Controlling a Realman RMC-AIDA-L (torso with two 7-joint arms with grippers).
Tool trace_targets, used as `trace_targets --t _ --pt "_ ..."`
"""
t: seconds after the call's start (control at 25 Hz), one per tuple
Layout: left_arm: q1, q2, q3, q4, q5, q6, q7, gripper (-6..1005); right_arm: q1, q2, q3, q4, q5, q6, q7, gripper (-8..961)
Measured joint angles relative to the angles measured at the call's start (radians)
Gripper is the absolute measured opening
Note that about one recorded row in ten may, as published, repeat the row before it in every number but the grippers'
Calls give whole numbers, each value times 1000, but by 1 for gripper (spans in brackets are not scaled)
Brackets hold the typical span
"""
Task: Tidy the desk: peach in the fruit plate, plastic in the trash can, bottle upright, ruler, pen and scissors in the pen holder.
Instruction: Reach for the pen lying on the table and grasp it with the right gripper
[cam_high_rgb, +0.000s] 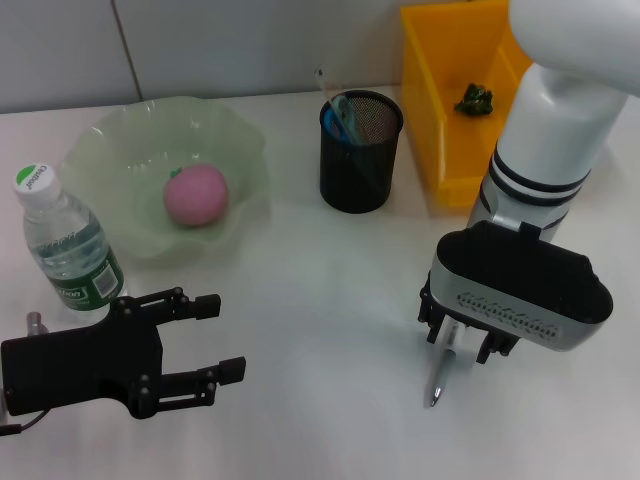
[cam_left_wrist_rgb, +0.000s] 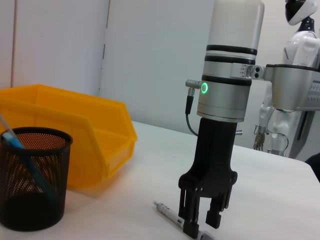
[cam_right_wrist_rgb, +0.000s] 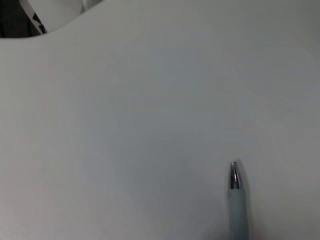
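A silver pen (cam_high_rgb: 438, 378) lies on the white table, front right. My right gripper (cam_high_rgb: 462, 342) is down over it, open, one finger on each side of the pen; the left wrist view shows this too, with the gripper (cam_left_wrist_rgb: 202, 224) straddling the pen (cam_left_wrist_rgb: 168, 213). The pen's tip shows in the right wrist view (cam_right_wrist_rgb: 234, 177). The pink peach (cam_high_rgb: 196, 194) lies in the green fruit plate (cam_high_rgb: 110, 140). The bottle (cam_high_rgb: 66, 245) stands upright. The black mesh pen holder (cam_high_rgb: 360, 165) holds blue and clear items. My left gripper (cam_high_rgb: 222, 337) is open and empty at the front left.
A yellow bin (cam_high_rgb: 432, 120) stands at the back right with a crumpled green piece (cam_high_rgb: 474, 99) inside. The bin (cam_left_wrist_rgb: 75, 130) and the pen holder (cam_left_wrist_rgb: 32, 185) also show in the left wrist view. The bottle stands close behind my left gripper.
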Motion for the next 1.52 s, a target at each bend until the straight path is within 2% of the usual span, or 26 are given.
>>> trace_targets --t 0.64,0.8,1.52 --pt "-2 0 0 0 -3 0 -1 784 2 0 -3 2 0 -2 -2 465" --pt "-2 0 1 0 -11 0 1 784 3 0 -4 6 -3 1 -2 391" --pt "-1 0 1 0 -11 4 -1 784 17 0 -8 38 2 18 -12 391"
